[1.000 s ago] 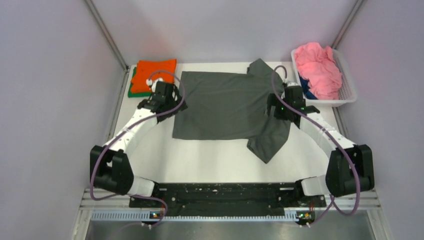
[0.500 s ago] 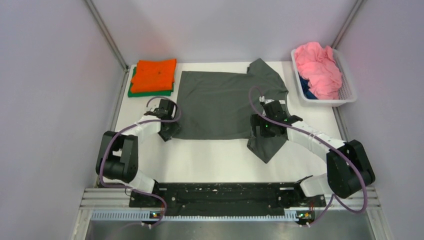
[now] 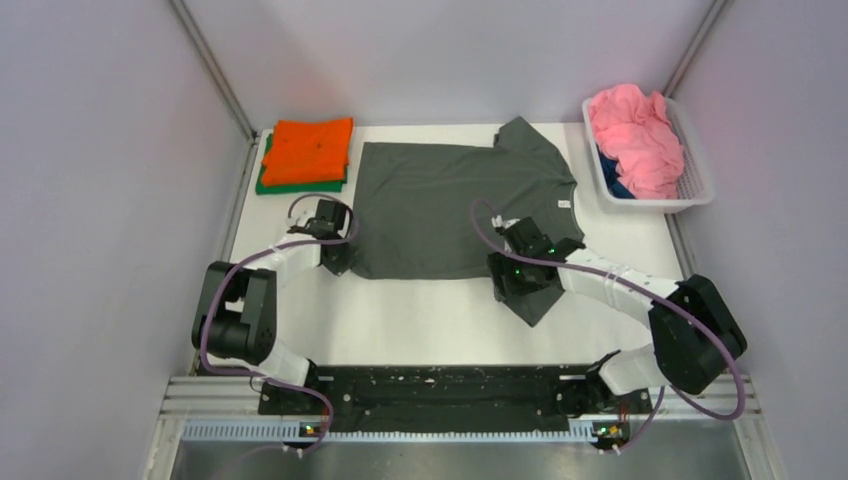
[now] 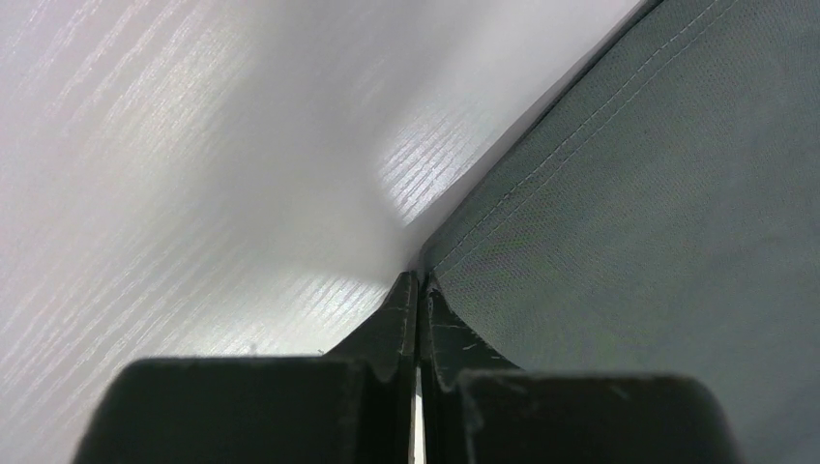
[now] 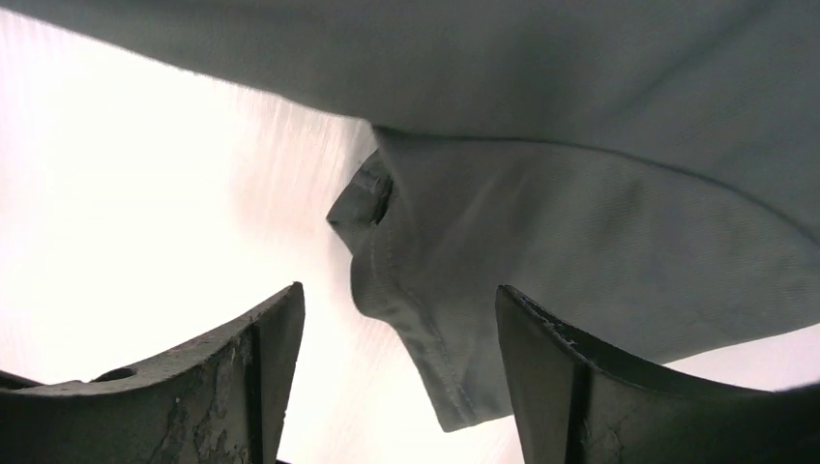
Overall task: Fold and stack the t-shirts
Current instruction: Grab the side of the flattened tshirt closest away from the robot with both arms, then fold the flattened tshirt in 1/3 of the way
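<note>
The left arm (image 3: 285,258) is folded low at the left of the top view. The left gripper (image 3: 337,262) is pressed shut, its fingertips (image 4: 404,300) pinched on a corner of the dark grey t-shirt (image 4: 629,213). The right arm (image 3: 610,285) is stretched toward mid-frame, and the right gripper (image 3: 503,283) is held open, jaws parted, pointed down.

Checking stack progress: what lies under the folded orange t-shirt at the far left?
A green t-shirt shows as a strip along the left and near edges of the orange t-shirt. The rest of it is covered, and whether anything else lies below cannot be seen.
</note>
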Robot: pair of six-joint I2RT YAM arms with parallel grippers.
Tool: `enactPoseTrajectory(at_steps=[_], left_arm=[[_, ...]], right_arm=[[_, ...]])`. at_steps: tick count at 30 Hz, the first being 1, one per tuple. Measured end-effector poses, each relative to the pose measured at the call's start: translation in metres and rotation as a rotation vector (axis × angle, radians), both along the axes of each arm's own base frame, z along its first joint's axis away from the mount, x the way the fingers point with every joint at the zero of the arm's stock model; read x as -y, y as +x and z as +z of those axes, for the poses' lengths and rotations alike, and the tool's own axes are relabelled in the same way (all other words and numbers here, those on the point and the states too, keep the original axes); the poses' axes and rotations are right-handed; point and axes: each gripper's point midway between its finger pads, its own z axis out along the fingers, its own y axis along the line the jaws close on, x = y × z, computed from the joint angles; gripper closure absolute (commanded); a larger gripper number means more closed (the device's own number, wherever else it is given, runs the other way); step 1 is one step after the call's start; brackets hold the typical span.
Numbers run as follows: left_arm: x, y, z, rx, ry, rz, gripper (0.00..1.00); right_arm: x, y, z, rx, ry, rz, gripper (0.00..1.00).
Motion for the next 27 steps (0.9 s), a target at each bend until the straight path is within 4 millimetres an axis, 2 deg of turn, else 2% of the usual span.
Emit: enactPoseTrajectory(at_steps=[6, 10, 13, 15, 18, 23, 25, 27], left_arm=[[-0.001, -0.001, 0.0, -0.005, -0.001, 0.006, 1.0], [-0.002, -0.004, 0.0, -0.016, 0.0, 0.007, 1.0], [-0.001, -0.007, 0.0, -0.029, -0.002, 0.005, 1.0], [-0.002, -0.013, 0.0, -0.05, -0.007, 0.003, 1.0], [-0.004, -0.029, 0.002, -0.102, -0.01, 0.001, 1.0], [-0.008, -0.055, 0.018, -0.148, -0.012, -0.014, 1.0], [-0.006, -0.062, 0.023, -0.157, -0.026, -0.025, 1.0], [-0.002, -0.067, 0.025, -0.168, -0.047, -0.035, 1.0]], right_arm=[[0.0, -0.023, -0.02, -0.084, -0.06, 0.005, 0.44], [0.008, -0.025, -0.028, -0.097, -0.105, -0.037, 0.65], [0.015, -0.024, -0.029, -0.088, -0.133, -0.078, 0.9], [0.02, -0.027, -0.029, -0.093, -0.154, -0.115, 1.0], [0.023, -0.046, -0.03, -0.132, -0.163, -0.132, 1.0], [0.025, -0.096, -0.028, -0.254, -0.161, -0.091, 1.0], [0.028, -0.102, -0.023, -0.265, -0.169, -0.088, 1.0], [0.032, -0.097, -0.013, -0.251, -0.198, -0.094, 1.0]])
